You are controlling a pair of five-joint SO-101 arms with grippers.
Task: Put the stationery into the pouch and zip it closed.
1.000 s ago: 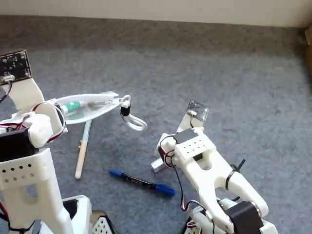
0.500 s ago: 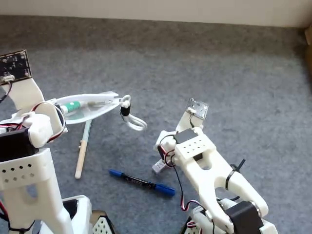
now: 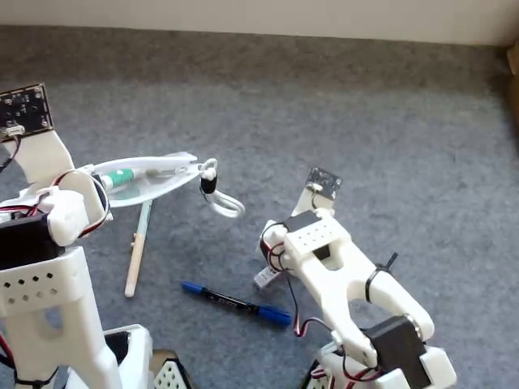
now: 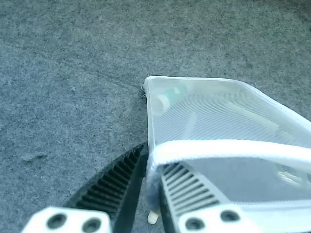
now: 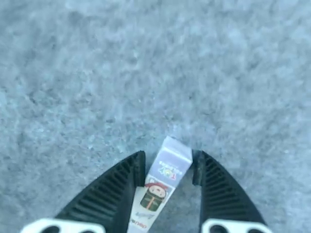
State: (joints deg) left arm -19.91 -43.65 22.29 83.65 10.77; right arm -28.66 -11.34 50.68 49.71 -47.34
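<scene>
Mesh pouch (image 4: pixel 218 116) edge pinched in left claw (image 4: pixel 150 167); right claw (image 5: pixel 168 156) closing on eraser (image 5: pixel 163 182), well apart from pouch. Next, likely: carry eraser to pouch mouth.

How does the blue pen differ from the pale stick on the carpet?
The blue pen has blue ends and a dark barrel; the pale stick is cream, greenish towards its far end. The pen lies crosswise, slightly slanted; the stick runs nearly front to back. The stick's far end meets the pouch; the pen lies apart from it. Both rest on the grey carpet, outside the pouch.
</scene>
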